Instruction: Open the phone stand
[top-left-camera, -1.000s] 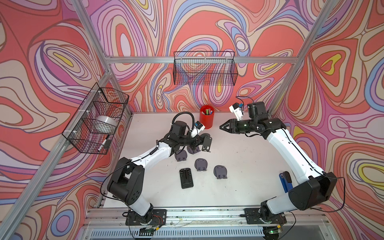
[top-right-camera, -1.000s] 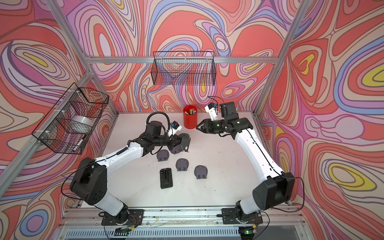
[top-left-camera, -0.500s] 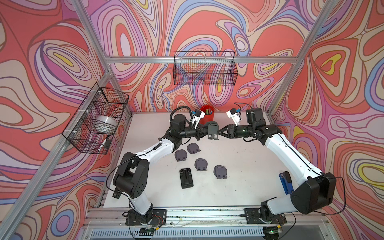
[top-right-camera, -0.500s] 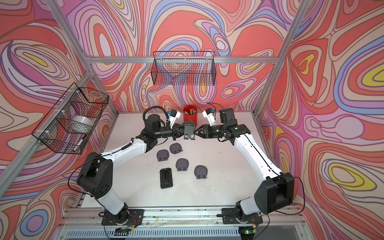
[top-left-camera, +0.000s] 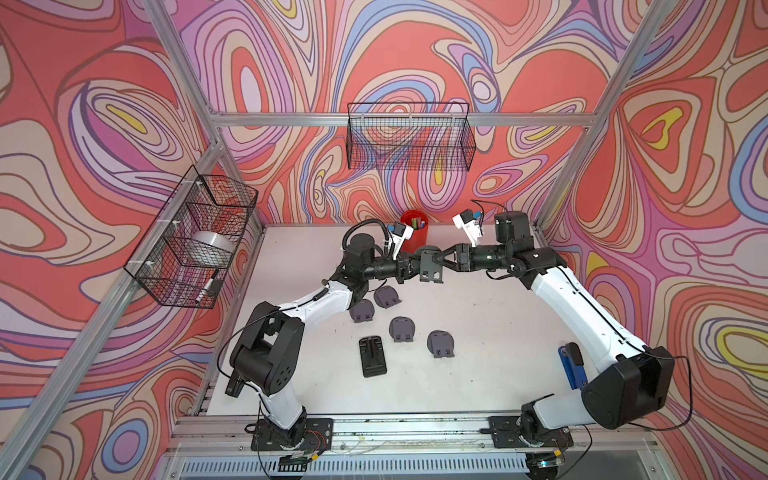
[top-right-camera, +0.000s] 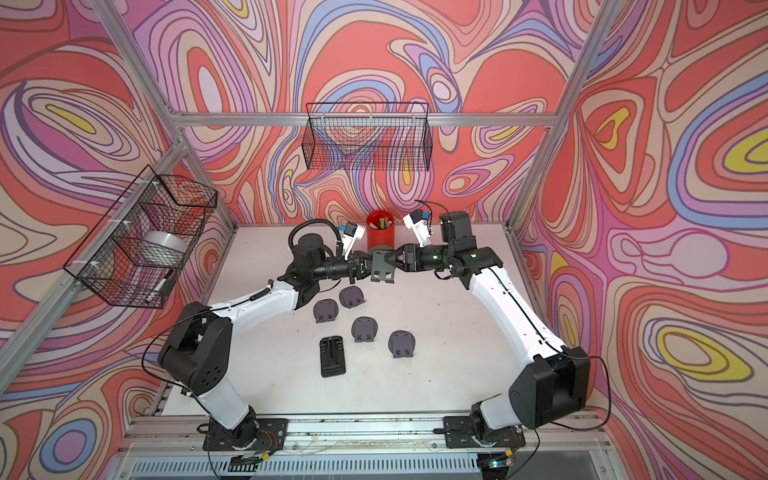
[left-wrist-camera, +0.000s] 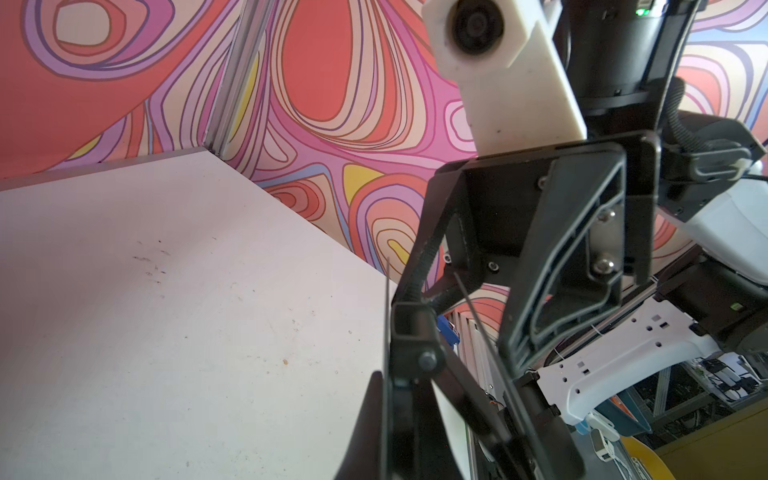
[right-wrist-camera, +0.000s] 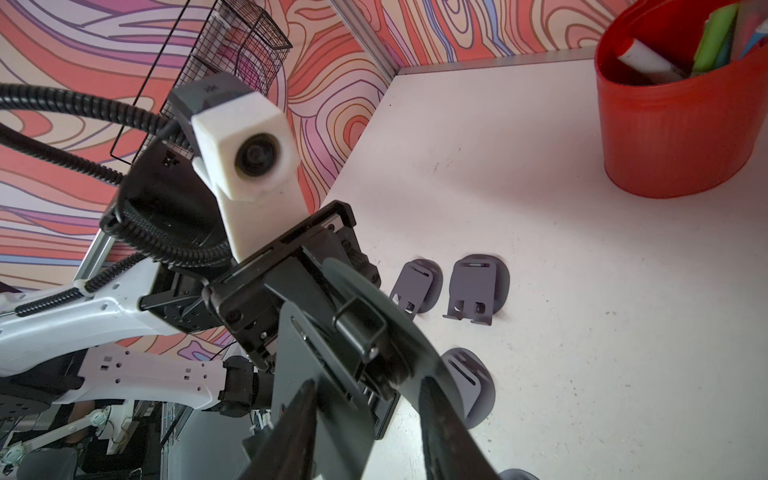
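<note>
I have the phone stand (top-left-camera: 430, 266) lifted off the tabletop (top-left-camera: 498, 332) at about 12 o'clock, just in front of the red cup (top-left-camera: 414, 230) and held from the left side. My left fingers (top-left-camera: 409, 267) are pinched tight on its edge from the 9 o'clock side. My right fingers (right-wrist-camera: 440, 415) come in from 3 o'clock, partly spread, and are still closing on its round plate and the flat leaf behind it.

I read this as the prying step: my left grip is on and the right is still closing, but the stand is not yet spread into a standing shape as far as I can judge. Next, the left should hold firm while the right swings its leaf slowly about the hinge; a thin edge grip could slip.

Below it, toward 6 and 7 o'clock, four round grey stands (top-left-camera: 402, 329) lie folded beside a flat black stand (top-left-camera: 372, 356). A blue tool (top-left-camera: 571, 365) sits near the 4 o'clock edge. Wire baskets (top-left-camera: 409, 137) hang on the swirl-patterned walls (top-left-camera: 415, 50).
</note>
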